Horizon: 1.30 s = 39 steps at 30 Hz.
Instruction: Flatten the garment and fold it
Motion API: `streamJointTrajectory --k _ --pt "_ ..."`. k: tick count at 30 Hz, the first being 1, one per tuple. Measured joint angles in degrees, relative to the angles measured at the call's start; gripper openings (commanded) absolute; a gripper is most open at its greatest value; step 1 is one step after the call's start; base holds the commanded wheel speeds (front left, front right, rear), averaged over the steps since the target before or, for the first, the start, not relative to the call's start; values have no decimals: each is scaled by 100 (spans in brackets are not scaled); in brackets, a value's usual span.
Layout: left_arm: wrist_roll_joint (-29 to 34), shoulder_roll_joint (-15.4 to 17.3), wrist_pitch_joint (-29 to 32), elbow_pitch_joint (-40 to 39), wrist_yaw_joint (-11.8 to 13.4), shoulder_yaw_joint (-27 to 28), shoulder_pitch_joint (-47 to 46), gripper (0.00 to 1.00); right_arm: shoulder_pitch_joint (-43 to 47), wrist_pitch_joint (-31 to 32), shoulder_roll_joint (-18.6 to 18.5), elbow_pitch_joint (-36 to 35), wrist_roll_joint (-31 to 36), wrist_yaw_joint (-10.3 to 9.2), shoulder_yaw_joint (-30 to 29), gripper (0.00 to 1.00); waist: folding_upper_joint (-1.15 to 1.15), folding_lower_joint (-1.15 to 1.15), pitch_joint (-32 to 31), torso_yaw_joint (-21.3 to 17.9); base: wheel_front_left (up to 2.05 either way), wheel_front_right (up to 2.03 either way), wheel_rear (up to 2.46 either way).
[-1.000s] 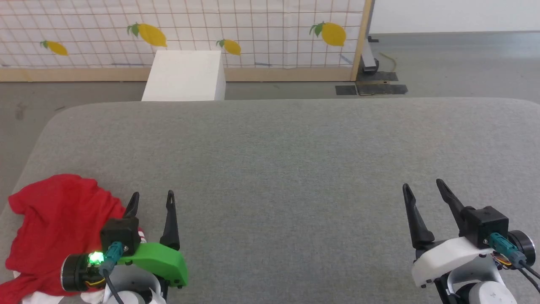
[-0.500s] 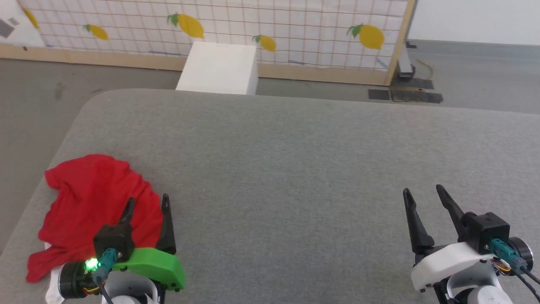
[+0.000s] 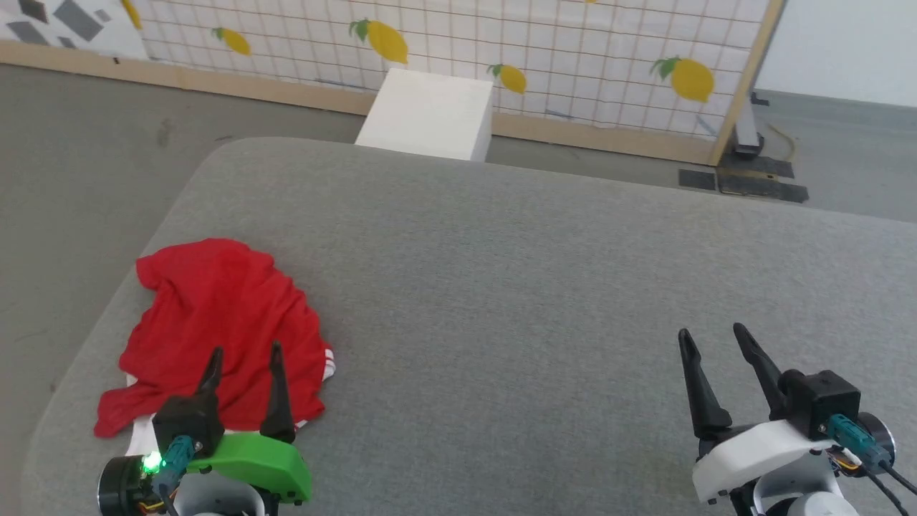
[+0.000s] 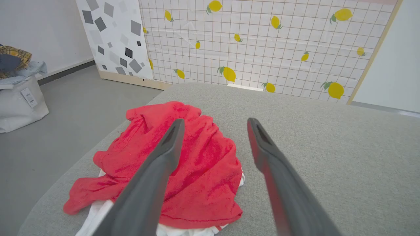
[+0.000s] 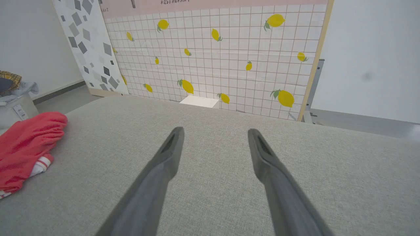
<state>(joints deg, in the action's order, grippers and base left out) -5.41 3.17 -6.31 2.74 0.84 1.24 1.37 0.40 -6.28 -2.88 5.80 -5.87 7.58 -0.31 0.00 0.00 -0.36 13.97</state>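
The garment (image 3: 215, 322) is a crumpled red shirt with white sleeve cloth and striped trim peeking out at its near edge, lying at the left end of the grey table (image 3: 537, 287). In the left wrist view the garment (image 4: 183, 164) lies under and ahead of the fingers. My left gripper (image 3: 243, 352) is open above the garment's near edge, holding nothing. My right gripper (image 3: 711, 333) is open at the lower right over bare table, far from the garment. From the right wrist the garment (image 5: 26, 141) sits at the far left.
A white box (image 3: 430, 113) stands on the floor beyond the table's far edge, before a lemon-patterned screen (image 3: 501, 43). A grey bin with clothes (image 4: 16, 95) stands on the floor to the left. The table's left edge runs close to the garment.
The head camera has turned left, so the whole picture has shifted right and up. The left gripper now stands over the garment's near edge. Both grippers stay open.
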Motion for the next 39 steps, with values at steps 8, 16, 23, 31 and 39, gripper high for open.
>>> streamJointTrajectory --k 8,16,23,31,39 --pt "-75 0 -105 23 32 24 77 100 59 -100 0 94 -86 0 7 100 0 0 -14 258 0 0 0" --pt "-158 0 -232 62 59 60 101 100 60 -220 0 237 -170 0 21 100 0 0 25 547 0 0 0" --pt "-308 0 -293 101 93 80 109 100 60 -292 0 324 -203 0 22 100 0 0 54 748 0 0 0" --pt "-405 0 -399 140 123 83 125 100 60 -393 0 426 -222 0 16 100 0 0 132 955 0 0 0" --pt "-490 0 -497 197 174 80 127 100 60 -487 0 528 -259 0 13 100 0 0 204 1164 0 0 0"
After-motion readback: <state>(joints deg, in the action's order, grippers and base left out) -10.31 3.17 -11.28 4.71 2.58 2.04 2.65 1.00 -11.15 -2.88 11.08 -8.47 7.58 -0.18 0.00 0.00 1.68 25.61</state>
